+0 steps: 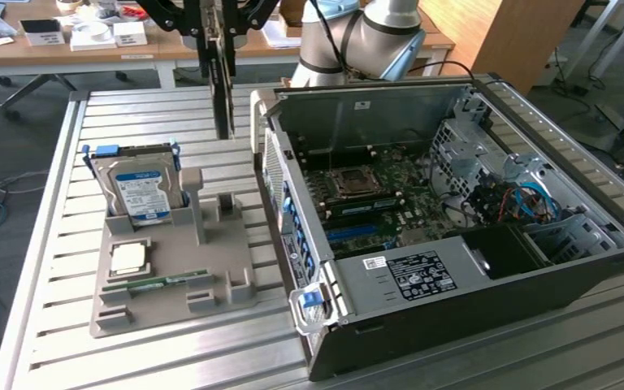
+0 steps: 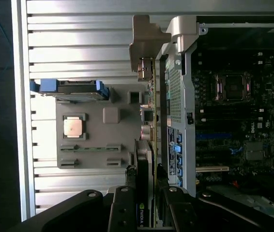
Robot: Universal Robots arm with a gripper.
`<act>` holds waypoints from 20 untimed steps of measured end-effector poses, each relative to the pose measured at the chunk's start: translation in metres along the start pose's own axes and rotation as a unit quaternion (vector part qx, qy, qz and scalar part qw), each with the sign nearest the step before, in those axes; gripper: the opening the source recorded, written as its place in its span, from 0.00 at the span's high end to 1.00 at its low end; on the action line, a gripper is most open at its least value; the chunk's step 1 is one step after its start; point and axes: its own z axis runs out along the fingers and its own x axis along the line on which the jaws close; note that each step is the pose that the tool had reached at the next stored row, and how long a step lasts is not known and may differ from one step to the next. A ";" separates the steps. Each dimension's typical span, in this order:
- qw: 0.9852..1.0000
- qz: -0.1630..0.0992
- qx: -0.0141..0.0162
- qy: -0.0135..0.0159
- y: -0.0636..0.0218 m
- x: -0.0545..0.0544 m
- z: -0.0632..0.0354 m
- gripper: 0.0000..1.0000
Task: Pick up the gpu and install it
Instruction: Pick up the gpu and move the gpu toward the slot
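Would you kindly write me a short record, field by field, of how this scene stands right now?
gripper: shut on the gpu
gpu: hanging upright over the table, between the grey tray and the computer case, not installed
hard drive: standing in the tray
processor: flat in the tray
memory stick: lying in the tray
computer case: side open, motherboard exposed

An open PC case (image 1: 486, 325) is lying on the slatted metal table (image 1: 149, 122), w/ its mobo (image 1: 399, 191) facing up, a CPU socket (image 1: 353, 182) showing near the middle & blue cables (image 1: 529, 199) curling toward the exterior view's right. Just beside it, on the exterior view's left, a grey holder (image 1: 155, 313) is sitting on the table, carrying an HDD (image 1: 139, 191) standing on edge, a CPU chip (image 1: 127, 258) lying flat & a green RAM stick (image 1: 166, 282) lying nearer the camera.
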 end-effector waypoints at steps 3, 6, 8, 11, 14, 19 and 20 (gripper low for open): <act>1.000 0.000 0.000 0.000 0.0001 0.000 -0.0013 0.73; 1.000 0.000 0.000 0.000 0.0002 0.000 -0.0041 0.73; 1.000 0.000 0.000 0.000 0.0003 0.000 -0.0060 0.73; 1.000 0.000 0.000 0.000 0.0005 0.000 -0.0084 0.73; 1.000 0.000 0.000 0.000 0.0006 0.000 -0.0107 0.73; 1.000 0.000 0.000 0.000 0.0008 0.000 -0.0148 0.73; 1.000 0.000 0.000 0.000 0.0008 0.000 -0.0152 0.73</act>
